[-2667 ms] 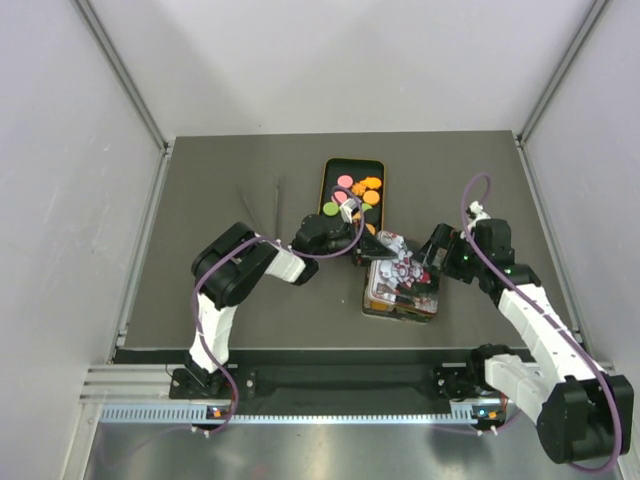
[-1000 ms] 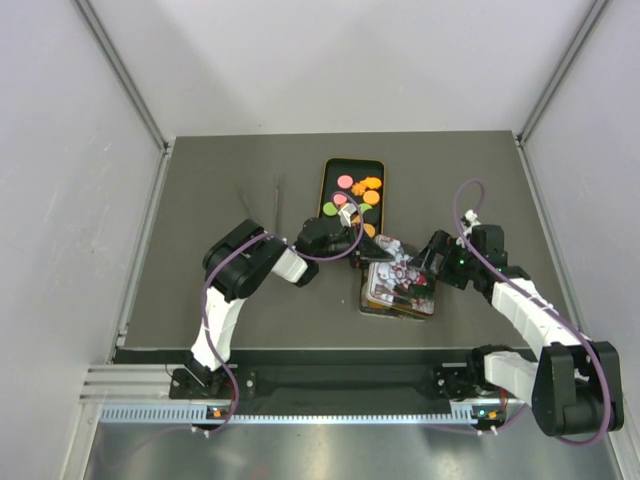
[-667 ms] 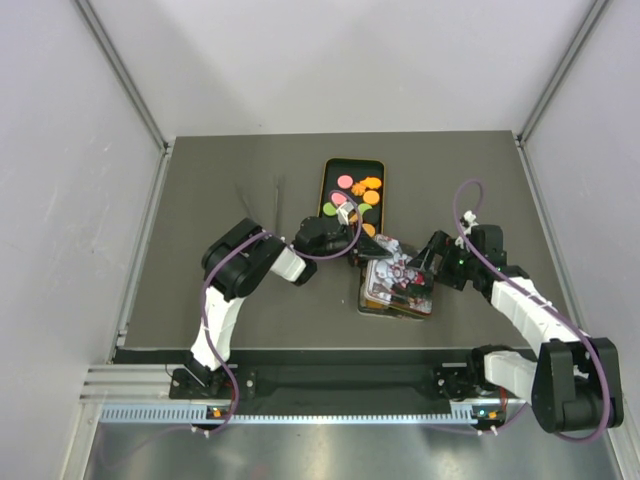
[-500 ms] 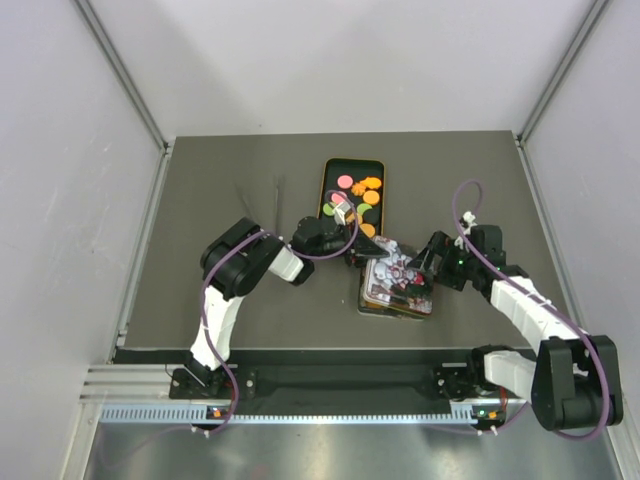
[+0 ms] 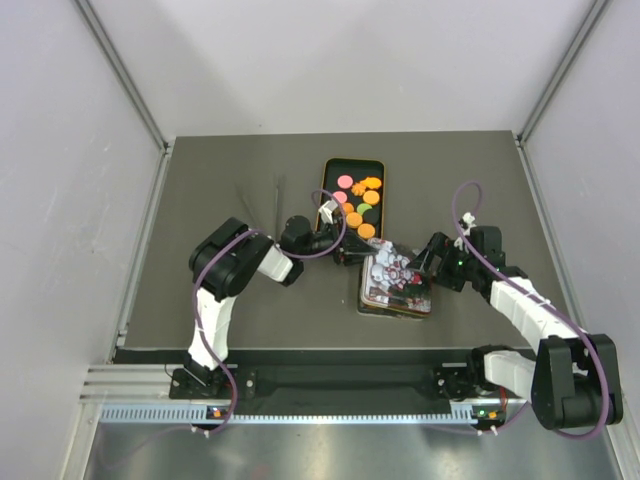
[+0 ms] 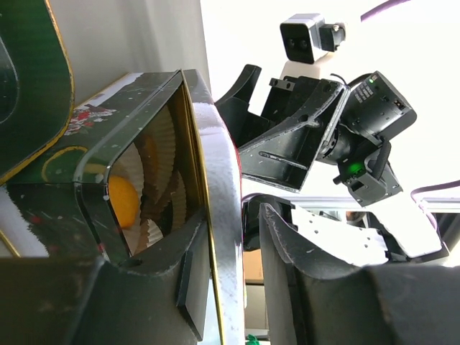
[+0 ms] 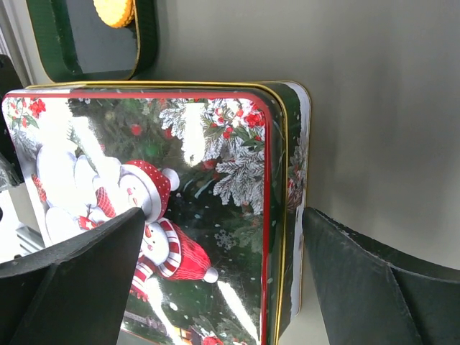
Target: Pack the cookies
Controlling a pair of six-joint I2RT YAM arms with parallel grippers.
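Observation:
Several cookies (image 5: 356,199), orange, pink and green discs, lie in a dark tray (image 5: 326,176) at the back centre. One orange cookie (image 6: 119,198) sits among paper cups inside the Christmas tin (image 5: 397,285). The snowman lid (image 7: 165,180) lies slightly askew over the tin, and its left rim (image 6: 219,187) is raised. My left gripper (image 5: 346,257) (image 6: 233,223) is open astride that rim, with a gap beside one finger. My right gripper (image 5: 425,268) (image 7: 223,215) is open wide over the lid's right edge, one finger beyond the tin's side.
Two thin dark sticks (image 5: 262,205) lie on the mat left of the tray. An orange cookie (image 7: 113,10) shows in the tray's near end (image 7: 147,43), close behind the tin. Grey walls bound the table on both sides.
My left gripper has widened off the lid rim and drawn back to the left. The lid has settled lower over the tin. The right gripper has moved down a little.

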